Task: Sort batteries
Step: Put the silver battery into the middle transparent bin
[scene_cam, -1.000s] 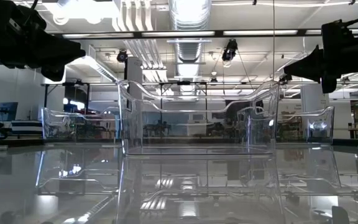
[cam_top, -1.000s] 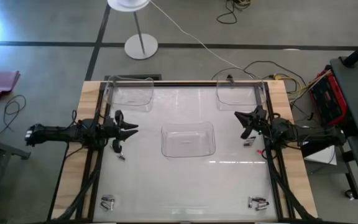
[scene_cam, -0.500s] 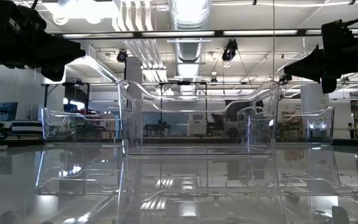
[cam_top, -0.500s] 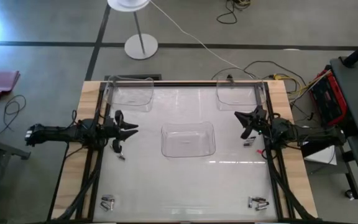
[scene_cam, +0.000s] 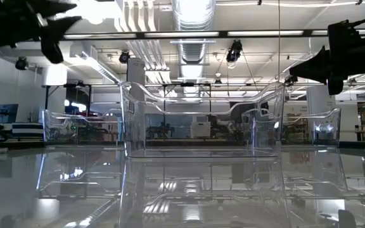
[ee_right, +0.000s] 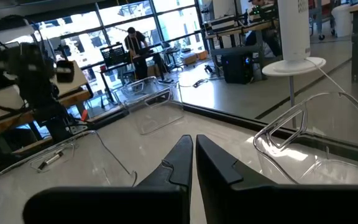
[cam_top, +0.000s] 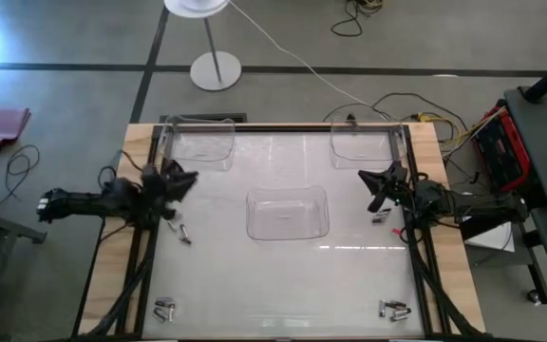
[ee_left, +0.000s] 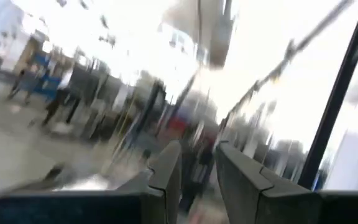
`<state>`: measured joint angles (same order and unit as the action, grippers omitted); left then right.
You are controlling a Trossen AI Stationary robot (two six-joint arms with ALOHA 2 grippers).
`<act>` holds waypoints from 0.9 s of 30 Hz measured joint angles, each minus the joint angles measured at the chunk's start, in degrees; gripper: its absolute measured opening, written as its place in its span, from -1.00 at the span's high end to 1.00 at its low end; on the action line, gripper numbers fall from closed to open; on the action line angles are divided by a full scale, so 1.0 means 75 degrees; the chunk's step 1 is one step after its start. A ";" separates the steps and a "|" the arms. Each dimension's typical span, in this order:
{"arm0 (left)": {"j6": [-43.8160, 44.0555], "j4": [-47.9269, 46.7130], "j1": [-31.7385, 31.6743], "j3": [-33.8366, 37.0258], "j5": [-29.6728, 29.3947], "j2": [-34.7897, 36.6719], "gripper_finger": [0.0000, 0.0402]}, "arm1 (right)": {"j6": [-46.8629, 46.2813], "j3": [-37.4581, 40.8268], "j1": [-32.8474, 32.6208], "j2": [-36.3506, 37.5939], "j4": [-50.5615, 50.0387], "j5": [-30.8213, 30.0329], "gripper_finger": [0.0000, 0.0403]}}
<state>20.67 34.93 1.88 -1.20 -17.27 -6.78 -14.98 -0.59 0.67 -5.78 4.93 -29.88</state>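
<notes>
one tray [cam_top: 287, 212] sits at the tabletop's [cam_top: 283, 285] centre, two more in the far corners [cam_top: 200, 142] [cam_top: 361, 142]; batteries lie in both near corners [cam_top: 165, 308] [cam_top: 393, 309] and by the left [cam_top: 184, 235] and right [cam_top: 378, 218] edges.

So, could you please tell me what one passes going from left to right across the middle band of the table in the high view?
Left hand → batteries beside it → middle clear tray → right hand → battery by the right hand.
</notes>
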 joint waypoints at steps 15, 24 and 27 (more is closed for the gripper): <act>0.0263 0.1586 0.0319 -0.0945 0.0619 -0.1894 0.61 | 0.0000 -0.0001 0.0002 0.0000 -0.0003 0.0002 0.94; 0.1342 -0.2596 0.0931 -0.3509 -0.0187 -0.5029 0.61 | 0.0000 -0.0001 -0.0001 0.0003 0.0000 -0.0001 0.94; 0.2980 -0.5348 0.1176 -0.4656 -0.0213 -0.5908 0.61 | 0.0000 0.0000 0.0001 0.0000 -0.0003 0.0002 0.94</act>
<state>43.02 -5.18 10.69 -36.12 -18.87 -51.09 -14.98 -0.59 0.68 -5.78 4.91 -29.87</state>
